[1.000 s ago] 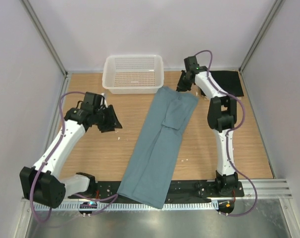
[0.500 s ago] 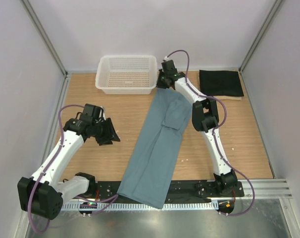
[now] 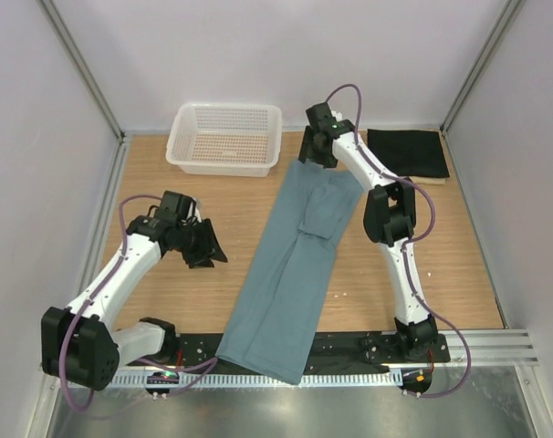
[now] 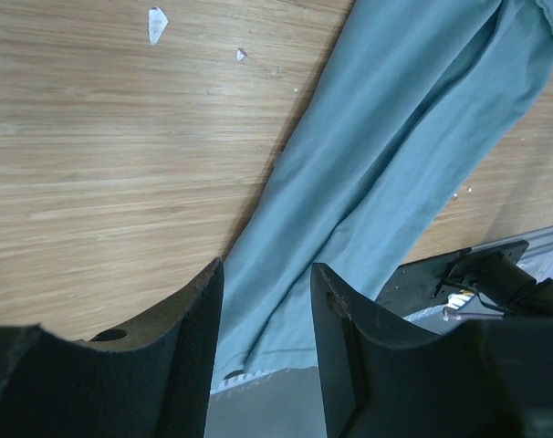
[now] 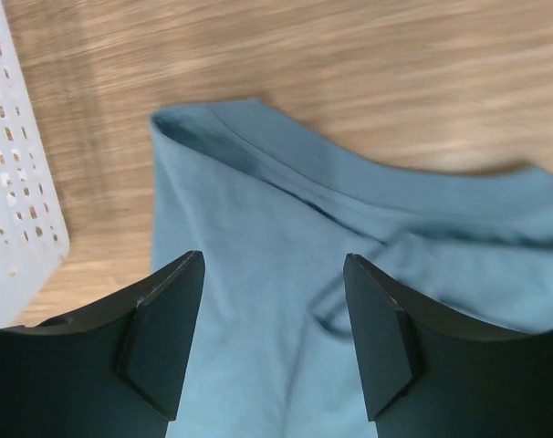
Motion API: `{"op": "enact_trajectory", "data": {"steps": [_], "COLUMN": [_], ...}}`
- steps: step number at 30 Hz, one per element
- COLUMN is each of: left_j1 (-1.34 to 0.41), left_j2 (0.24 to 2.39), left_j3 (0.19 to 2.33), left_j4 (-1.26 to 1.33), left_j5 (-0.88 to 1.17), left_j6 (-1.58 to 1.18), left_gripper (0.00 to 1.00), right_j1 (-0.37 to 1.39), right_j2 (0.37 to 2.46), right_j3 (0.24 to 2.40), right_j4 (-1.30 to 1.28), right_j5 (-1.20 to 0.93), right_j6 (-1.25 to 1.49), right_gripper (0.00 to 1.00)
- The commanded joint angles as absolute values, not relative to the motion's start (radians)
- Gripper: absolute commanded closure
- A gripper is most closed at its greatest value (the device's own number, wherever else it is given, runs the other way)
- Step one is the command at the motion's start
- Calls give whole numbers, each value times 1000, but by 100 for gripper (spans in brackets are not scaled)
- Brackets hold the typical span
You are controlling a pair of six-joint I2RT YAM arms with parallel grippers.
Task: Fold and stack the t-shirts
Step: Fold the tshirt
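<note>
Two pairs of fingers are over the desk (image 3: 194, 301), and neither holds anything. Nearest, the left fingers (image 3: 206, 248) hang above bare wood, parted partway with nothing between them. In the left wrist view the gap between them frames a strip of cloth lying well below.

That cloth is the teal-blue t-shirt (image 3: 290, 274). It lies to the right of the left fingers, apart from them, folded into a long narrow band. Its near end lies past the desk's front edge, over the black base plate (image 3: 340, 342) between the two arm mounts. From there it runs at a slant toward the far side. Nearer its far end, a sleeve flap lies folded on top of the band. Two small white scraps (image 4: 156, 23) lie on the bare wood beyond the left fingers, on the side of the shirt that faces them.

Farther out, the right fingers (image 3: 310, 155) hover over the shirt's far end, spread wide and empty. The right wrist view shows the collar band lying flat on the desk under the gap between them, and the fingertips look clear of it.

Just left of the right fingers stands the white mesh basket (image 3: 224, 162), near the far edge. To their right, apart from them, the black t-shirt (image 3: 407, 152) lies folded into a flat rectangle. A thin pale edge of the cream-beige t-shirt (image 3: 432, 181) shows beneath its near side.
</note>
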State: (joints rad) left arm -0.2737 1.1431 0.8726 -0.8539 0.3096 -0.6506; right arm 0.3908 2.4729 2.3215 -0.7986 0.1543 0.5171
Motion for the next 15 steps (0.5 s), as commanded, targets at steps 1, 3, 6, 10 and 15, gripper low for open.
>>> {"op": "enact_trajectory", "data": {"steps": [1,3,6,10,15], "left_j1": [-265,-265,-264,-255,-245], "left_j2": [1175,1187,1198,1197,1186], "left_j3": [858,847,835,844,867], "left_j4": [-778,-755,-736,-753,-779], "left_j5": [365,377,387,359,328], "left_j6": [-661,-670,-673,-666,-647], "left_gripper": [55,56,56,56,56], "right_j1": [408,419,459,491,494], "right_j2": [2316,2310,2280,2256,2296], "right_j3": [2325,2319,2241,2155,2132], "right_j4": [-948,-1015,-1036,-1020,-990], "right_j5": [268,276,293,314,324], "right_j6": [514,538,593,629,634], "right_gripper": [31,30,30,28,26]}}
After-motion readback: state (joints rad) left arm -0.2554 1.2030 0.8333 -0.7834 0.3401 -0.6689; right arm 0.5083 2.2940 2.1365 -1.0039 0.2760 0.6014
